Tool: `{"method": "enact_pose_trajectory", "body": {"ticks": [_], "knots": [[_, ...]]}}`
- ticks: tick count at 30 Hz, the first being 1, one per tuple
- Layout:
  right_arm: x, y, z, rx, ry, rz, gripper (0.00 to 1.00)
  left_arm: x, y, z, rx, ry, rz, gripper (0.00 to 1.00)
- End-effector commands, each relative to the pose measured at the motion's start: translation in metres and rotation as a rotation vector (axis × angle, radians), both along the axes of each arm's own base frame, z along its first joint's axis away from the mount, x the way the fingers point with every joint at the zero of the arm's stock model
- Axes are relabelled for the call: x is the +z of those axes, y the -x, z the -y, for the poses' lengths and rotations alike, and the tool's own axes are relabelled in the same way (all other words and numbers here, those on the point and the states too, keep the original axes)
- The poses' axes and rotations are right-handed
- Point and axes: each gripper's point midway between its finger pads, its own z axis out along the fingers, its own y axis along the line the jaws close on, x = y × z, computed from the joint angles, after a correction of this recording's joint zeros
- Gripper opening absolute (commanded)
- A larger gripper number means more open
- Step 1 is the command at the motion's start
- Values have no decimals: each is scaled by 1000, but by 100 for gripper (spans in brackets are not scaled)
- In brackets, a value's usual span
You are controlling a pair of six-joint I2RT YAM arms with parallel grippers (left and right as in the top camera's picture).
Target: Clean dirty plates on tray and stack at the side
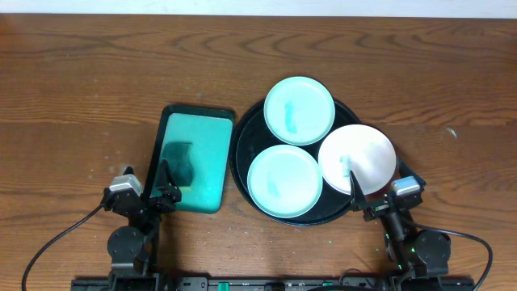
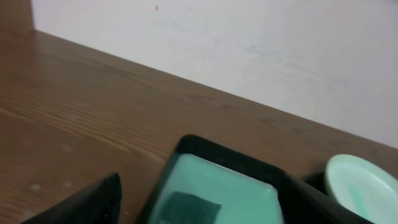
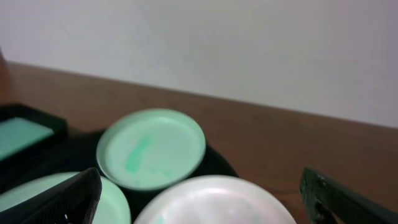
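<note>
Nearest you, the left gripper [image 1: 164, 187] and right gripper [image 1: 360, 200] hover well above the table, jaws spread wide and empty, ready to reach. Beyond them, three smooth round plates [image 1: 284, 180], teal-smeared, lie on the glossy black tray [image 1: 242, 145], one jutting out over its right rim, all apparently uncleaned. The left gripper faces a teal rectangular tray [image 1: 212, 145]. The wood-grain tabletop [image 1: 452, 97] offers stacking room.

brown wood-grain table [image 1: 81, 81] stretching wide under me. sitting straight on it, right of centre, the big round black tray [image 1: 244, 149]. just to its left, the smaller teal tray [image 1: 208, 153] with a black rim, edges so close i can't tell if they touch.
</note>
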Motion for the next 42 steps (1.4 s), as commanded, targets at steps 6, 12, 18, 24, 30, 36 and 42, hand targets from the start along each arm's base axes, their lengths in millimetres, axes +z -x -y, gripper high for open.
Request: {"method": "enact_pose_trajectory", "body": {"ticks": [6,12,18,24,30,36,42], "knots": [[47,16,-28,179,-115,59,99,29,4,36,-203,112,61,81],[103,12,-29,181,-95,-5,99,79,4,28,-153,114,10,81],[123,-17,-46,246,-107,-419,99,97,-9,28,-127,140,-391,81],[110,-44,-60,307,-113,-739,99,103,-16,28,-106,158,-688,81],[77,-56,-82,415,-203,-934,99,90,-20,40,-160,200,-806,81],[-10,-29,-83,261,-47,-1262,75,86,-13,63,-284,276,-849,81],[-95,13,-90,116,118,-1496,49,87,-16,60,-267,264,-840,81]]}}
